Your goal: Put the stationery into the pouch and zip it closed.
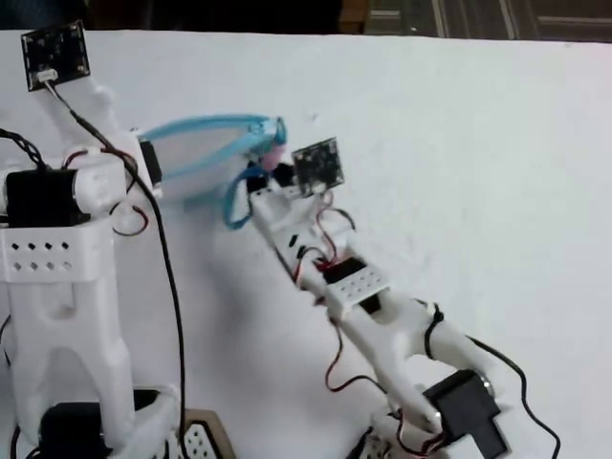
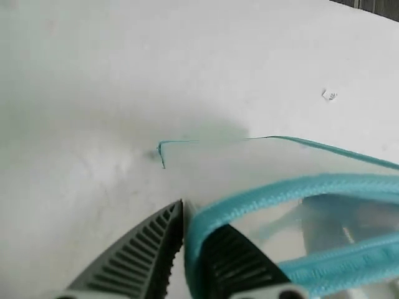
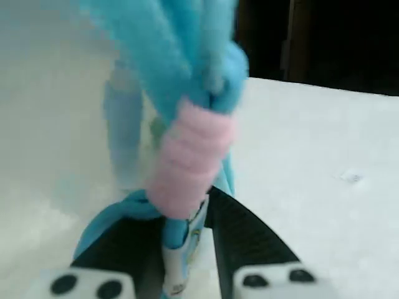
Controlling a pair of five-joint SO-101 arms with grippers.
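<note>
Left claw [image 2: 194, 218] pinches the teal-zippered clear pouch [image 1: 191, 153]; right claw [image 3: 187, 208] grips its pink tab [image 3: 190, 159]

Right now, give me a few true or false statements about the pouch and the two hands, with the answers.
1. The left hand is clamped on the blue zipper edge of the pouch. True.
2. The pouch is zipped fully shut. False: its zipper rims stand apart, so the mouth is open.
3. A pink pull sits just beyond the right hand. True.
4. Both hands are at the same end of the pouch. False: they are at opposite ends.
</note>
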